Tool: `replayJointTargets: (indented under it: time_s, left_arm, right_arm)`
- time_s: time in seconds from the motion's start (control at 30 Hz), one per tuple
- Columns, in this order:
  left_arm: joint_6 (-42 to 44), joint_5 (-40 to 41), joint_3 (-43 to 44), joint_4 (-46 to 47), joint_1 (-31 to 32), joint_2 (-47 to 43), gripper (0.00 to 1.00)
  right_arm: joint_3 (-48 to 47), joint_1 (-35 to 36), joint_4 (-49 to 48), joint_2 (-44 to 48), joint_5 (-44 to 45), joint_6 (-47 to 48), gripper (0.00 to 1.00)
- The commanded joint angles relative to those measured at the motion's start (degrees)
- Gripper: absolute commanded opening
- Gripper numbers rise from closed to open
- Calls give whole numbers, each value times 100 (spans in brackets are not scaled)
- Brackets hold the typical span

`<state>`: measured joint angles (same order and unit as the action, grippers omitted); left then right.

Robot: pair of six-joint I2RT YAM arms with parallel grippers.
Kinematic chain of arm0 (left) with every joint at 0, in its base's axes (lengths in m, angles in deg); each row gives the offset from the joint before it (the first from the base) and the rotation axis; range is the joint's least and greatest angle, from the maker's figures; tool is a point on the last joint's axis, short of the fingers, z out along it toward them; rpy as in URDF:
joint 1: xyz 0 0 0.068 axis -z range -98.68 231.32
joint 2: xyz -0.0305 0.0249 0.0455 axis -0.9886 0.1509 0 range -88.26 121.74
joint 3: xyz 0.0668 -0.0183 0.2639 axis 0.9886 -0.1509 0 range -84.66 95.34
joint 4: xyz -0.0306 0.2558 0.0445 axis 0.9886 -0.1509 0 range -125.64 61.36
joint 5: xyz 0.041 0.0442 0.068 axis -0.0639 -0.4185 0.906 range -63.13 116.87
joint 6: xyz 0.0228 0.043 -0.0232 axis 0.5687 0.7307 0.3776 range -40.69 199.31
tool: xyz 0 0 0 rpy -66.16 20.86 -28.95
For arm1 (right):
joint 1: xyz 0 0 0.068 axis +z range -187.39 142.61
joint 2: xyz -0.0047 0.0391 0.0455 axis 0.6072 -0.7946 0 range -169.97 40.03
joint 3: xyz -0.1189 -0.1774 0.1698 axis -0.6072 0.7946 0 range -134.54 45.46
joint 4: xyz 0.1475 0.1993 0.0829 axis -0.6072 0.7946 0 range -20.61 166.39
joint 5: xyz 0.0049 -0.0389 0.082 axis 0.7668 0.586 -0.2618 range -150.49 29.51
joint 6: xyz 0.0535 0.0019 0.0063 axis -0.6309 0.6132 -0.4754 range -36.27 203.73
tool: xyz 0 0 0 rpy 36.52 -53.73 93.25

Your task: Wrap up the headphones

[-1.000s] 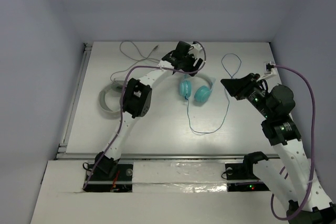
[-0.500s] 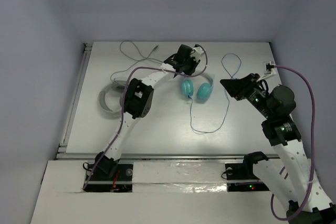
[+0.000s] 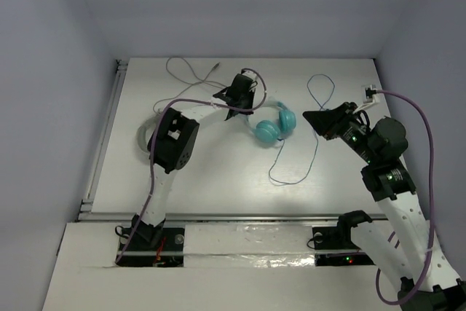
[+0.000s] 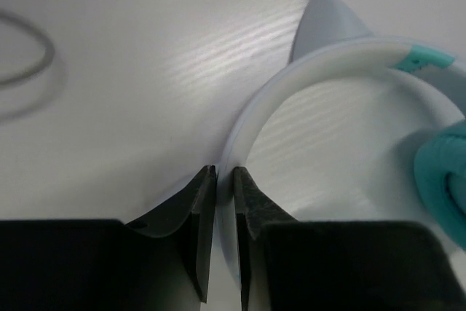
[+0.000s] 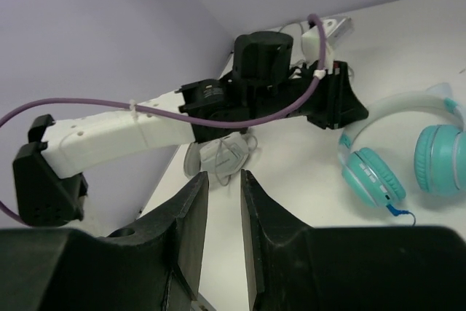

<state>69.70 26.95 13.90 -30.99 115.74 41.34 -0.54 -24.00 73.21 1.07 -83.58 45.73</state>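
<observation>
Headphones (image 3: 275, 123) lie flat on table (image 3: 218, 172), centre of top view. Left gripper (image 4: 224, 172) clamped tight on headband (image 5: 400, 102) rim, bite shallow, at fingertips only. Right gripper (image 5: 224, 180) hovers right of cups (image 3: 266, 131), jaws narrow gap apart, empty.

Handling, judged: set light; headband smooth and springy, may slip or pivot in pinch. Cable (image 3: 316, 143) thin, limp, snag-prone; best taken near cup.

Room: bare table at lower centre. White coil (image 3: 143, 140) at left. Walls close along upper and side edges.
</observation>
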Motion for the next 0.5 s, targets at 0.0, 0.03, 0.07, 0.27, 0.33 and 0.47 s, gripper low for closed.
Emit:
replayJointTargets:
  time_s: [0.0,0.03,0.07,0.27,0.33,0.47]
  left_arm:
    - [-1095,370,-958,-38,-31,-601,0]
    - [-1296,379,-1153,84,-31,-690,0]
    - [-1359,362,-1338,181,-31,-786,5]
    - [-1238,467,-2034,560,-31,-1306,55]
    - [-1193,441,-2008,516,-31,-1306,59]
    - [-1026,458,-1938,561,-31,-1227,67]
  right_arm:
    - [12,68,-197,-24,-204,38,30]
    - [12,68,-171,-94,-222,56,30]
    - [12,68,-144,-120,-257,73,30]
    - [12,68,-118,-287,-310,108,30]
    - [12,120,-153,-323,-327,108,30]
    - [29,120,-179,-411,-336,100,30]
